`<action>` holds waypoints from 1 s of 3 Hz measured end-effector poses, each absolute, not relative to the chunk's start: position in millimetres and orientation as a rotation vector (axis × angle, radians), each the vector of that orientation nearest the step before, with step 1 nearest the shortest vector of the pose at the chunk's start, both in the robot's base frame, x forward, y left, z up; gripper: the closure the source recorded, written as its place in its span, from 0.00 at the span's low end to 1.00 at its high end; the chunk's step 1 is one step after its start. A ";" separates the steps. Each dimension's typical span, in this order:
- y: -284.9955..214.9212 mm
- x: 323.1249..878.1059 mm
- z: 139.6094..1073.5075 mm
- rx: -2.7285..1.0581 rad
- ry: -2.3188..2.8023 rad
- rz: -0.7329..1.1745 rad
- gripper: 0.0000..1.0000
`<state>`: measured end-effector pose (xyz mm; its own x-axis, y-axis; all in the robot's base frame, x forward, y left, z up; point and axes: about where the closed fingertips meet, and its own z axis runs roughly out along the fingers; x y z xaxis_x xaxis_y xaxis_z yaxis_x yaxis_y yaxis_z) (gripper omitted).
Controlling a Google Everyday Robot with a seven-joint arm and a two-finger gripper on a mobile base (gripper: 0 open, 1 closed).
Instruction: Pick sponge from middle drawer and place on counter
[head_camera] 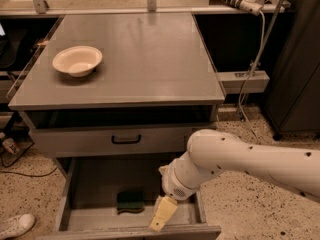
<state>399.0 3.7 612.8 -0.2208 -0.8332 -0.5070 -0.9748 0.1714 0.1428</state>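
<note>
The sponge (131, 202), dark green face up, lies on the floor of the open middle drawer (100, 184), near its front middle. My gripper (162, 214) hangs from the white arm (240, 159) over the drawer's front right part, just right of the sponge and a little above it, not touching it. The grey counter (150, 59) is the flat top of the cabinet, above the drawers.
A cream bowl (77, 60) stands on the counter's left side. A shallower drawer front with a black handle (126, 140) sits above the open drawer. A white shoe (15, 225) lies on the floor at the lower left. Cables (255, 54) hang at the right.
</note>
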 end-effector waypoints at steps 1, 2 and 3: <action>19.3 415.4 590.9 -1.674 2.085 0.676 0.00; 19.4 415.5 590.8 -1.674 2.085 0.676 0.00; 30.5 424.8 569.2 -1.676 2.044 0.695 0.00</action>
